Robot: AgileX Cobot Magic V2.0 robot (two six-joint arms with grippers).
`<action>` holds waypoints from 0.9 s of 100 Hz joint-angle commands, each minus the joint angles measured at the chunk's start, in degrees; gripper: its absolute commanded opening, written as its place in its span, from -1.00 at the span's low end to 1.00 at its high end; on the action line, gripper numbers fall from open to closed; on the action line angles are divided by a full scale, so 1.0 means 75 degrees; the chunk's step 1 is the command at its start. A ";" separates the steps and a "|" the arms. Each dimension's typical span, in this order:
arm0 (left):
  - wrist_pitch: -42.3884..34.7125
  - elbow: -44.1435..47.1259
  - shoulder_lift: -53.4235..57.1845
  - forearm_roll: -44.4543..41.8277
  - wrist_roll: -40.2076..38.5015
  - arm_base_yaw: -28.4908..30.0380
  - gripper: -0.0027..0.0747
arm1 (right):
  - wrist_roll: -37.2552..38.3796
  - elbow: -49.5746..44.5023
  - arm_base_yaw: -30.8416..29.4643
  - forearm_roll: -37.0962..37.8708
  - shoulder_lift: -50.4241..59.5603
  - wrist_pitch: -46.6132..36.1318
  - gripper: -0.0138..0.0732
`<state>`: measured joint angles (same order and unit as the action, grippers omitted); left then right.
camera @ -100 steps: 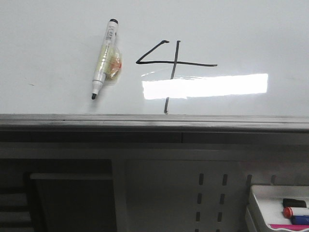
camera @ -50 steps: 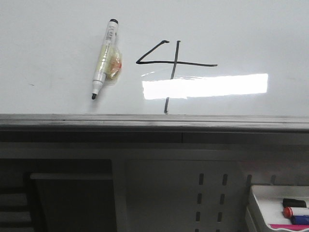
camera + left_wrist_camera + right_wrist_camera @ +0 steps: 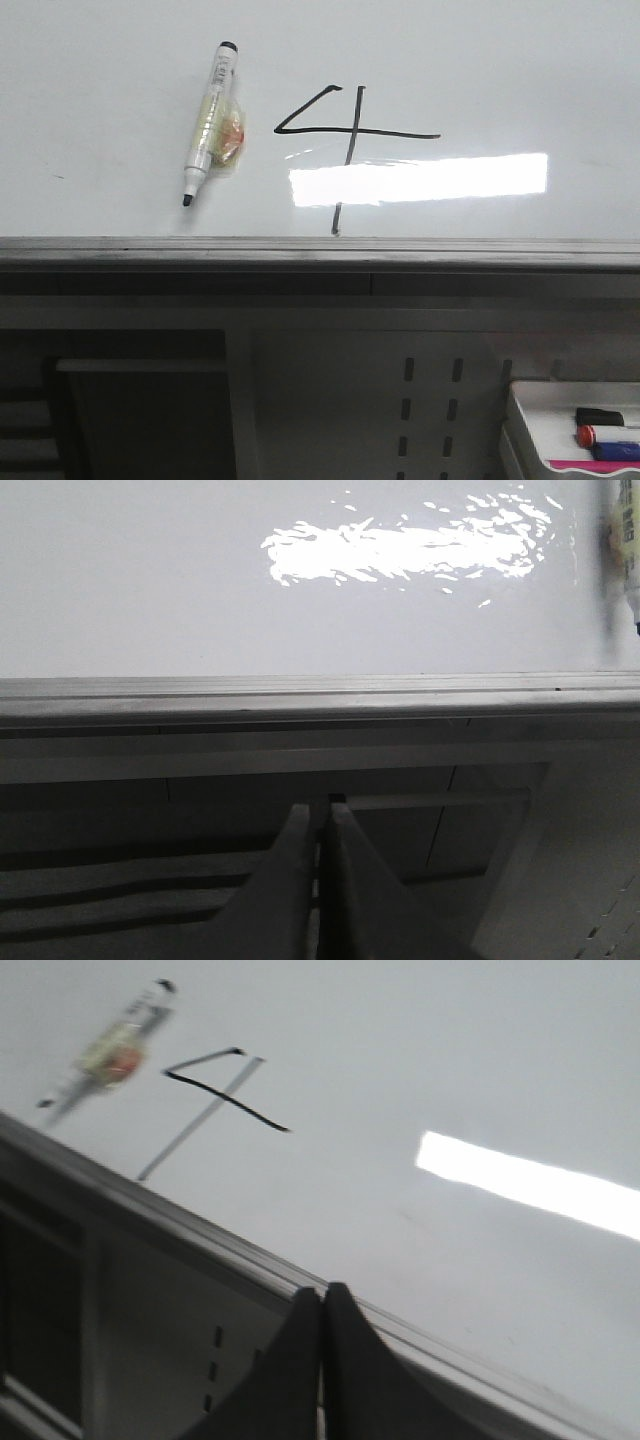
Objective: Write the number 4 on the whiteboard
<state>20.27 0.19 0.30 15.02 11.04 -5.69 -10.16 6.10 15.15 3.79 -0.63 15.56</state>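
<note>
Lying flat on the whiteboard [image 3: 100, 110], just left of the number 4 [image 3: 345, 135], with tip uncapped and pointed toward the grey frame edge [image 3: 320, 250]: the black marker [image 3: 205, 120], a yellowish wad taped at mid-barrel, touched by neither arm. Drawn already and complete by the look of it: slanted stroke, long crossbar, tall vertical running down through the glare band nearly to the frame. Pressed together on nothing, fingers meeting in a thin seam, below the frame and off the board: the left gripper [image 3: 318, 880]. Likewise closed and empty, seen over the frame with the figure blurred beyond: the right gripper [image 3: 322, 1360]. Probably the retreat now, writing finished. Best done by keeping both arms low and clear of the board, away from wet ink and from the marker. Off at lower right, well apart: a white tray [image 3: 530, 400] with spare markers [image 3: 600, 436].
</note>
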 commanded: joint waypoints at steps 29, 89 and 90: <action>-0.0240 0.0264 0.0190 0.0054 -0.0065 0.0011 -0.98 | 0.1734 -0.1074 -0.1769 0.0676 0.0281 -0.0570 -0.83; -0.0240 0.0264 0.0190 0.0080 -0.0065 0.0011 -0.98 | 0.1734 -0.1074 -0.1774 0.0730 0.0276 0.0317 -0.83; -0.0240 0.0264 0.0190 0.0080 -0.0065 0.0011 -0.98 | 0.1734 -0.1074 -0.1774 0.0730 0.0276 0.0317 -0.83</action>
<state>20.29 0.19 0.30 15.02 11.04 -5.69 2.62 -0.78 2.20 8.38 0.62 19.48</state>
